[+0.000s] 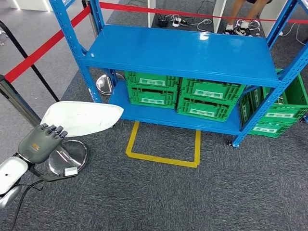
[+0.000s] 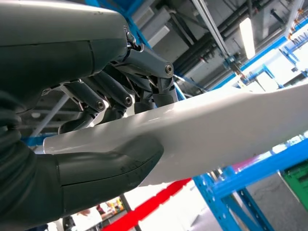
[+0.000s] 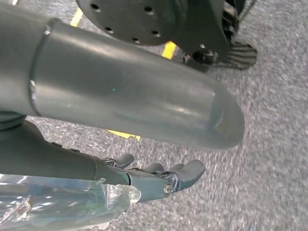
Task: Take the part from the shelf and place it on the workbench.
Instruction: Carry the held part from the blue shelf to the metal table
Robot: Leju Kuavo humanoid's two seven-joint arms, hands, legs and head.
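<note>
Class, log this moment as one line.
left robot hand: grips flat white glossy part | right robot hand: empty | blue metal shelf: top bare

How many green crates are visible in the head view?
6, in stacks of two. Two stand on the lower shelf at left, two beside them, two outside the rack at right. The shelf frame may hide more.

The left hand (image 1: 40, 142) holds the part (image 1: 82, 118) left of the shelf (image 1: 181, 53); crates (image 1: 181, 94) sit on its lower level.
</note>
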